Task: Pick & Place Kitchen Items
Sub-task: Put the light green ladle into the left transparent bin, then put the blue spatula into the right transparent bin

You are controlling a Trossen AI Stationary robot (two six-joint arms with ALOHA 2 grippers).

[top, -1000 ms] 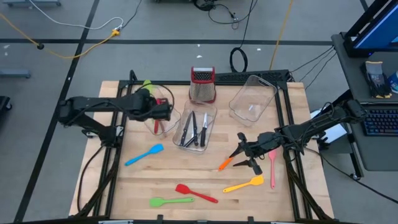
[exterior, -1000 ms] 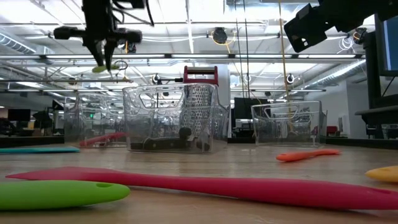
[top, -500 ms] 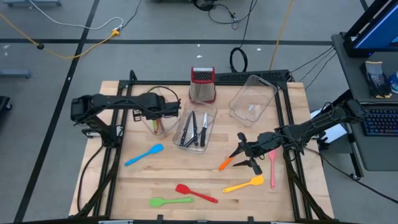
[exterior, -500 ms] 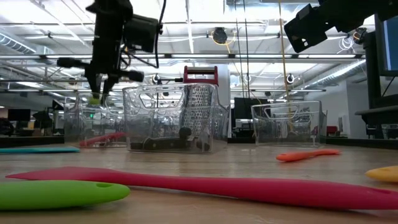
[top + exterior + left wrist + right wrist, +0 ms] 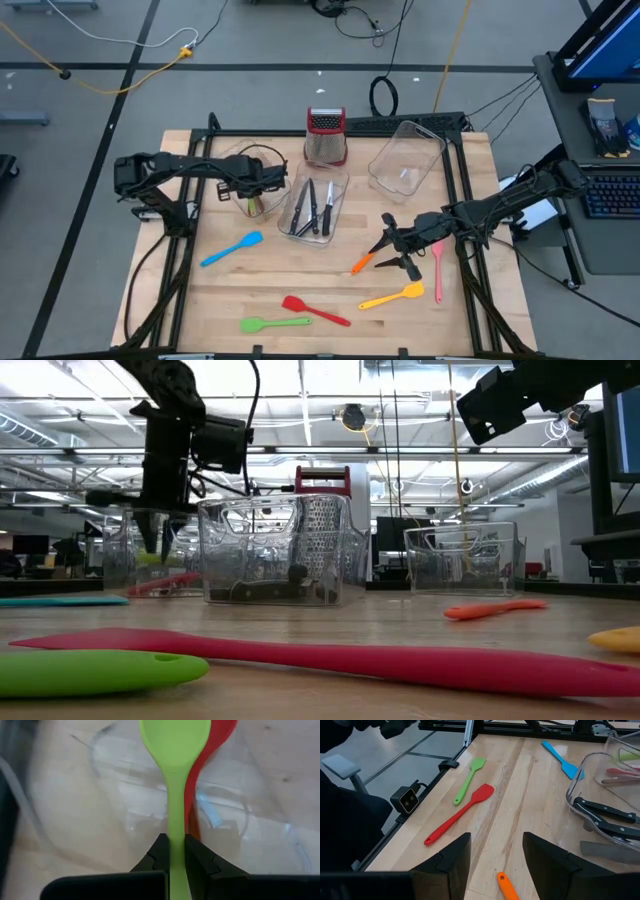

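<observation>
The left gripper [image 5: 172, 857] is closed on the handle of a green spoon [image 5: 174, 750] and holds it inside the rectangular clear tub [image 5: 262, 160], with the spoon head pointing away from the fingers. Just beside the green spoon, deeper in the same tub, lies a red utensil [image 5: 212, 745]. Next to this tub stands a second tub [image 5: 316, 205] with black-handled knives [image 5: 312, 207] in it.

The right gripper [image 5: 492, 857] has its fingers partly apart and holds nothing. It hovers over the table [image 5: 460, 310], directly above an orange utensil [image 5: 506, 886]. Farther out from it lie a red spatula [image 5: 462, 811], a green spatula [image 5: 468, 773] and a blue spatula [image 5: 561, 759].
</observation>
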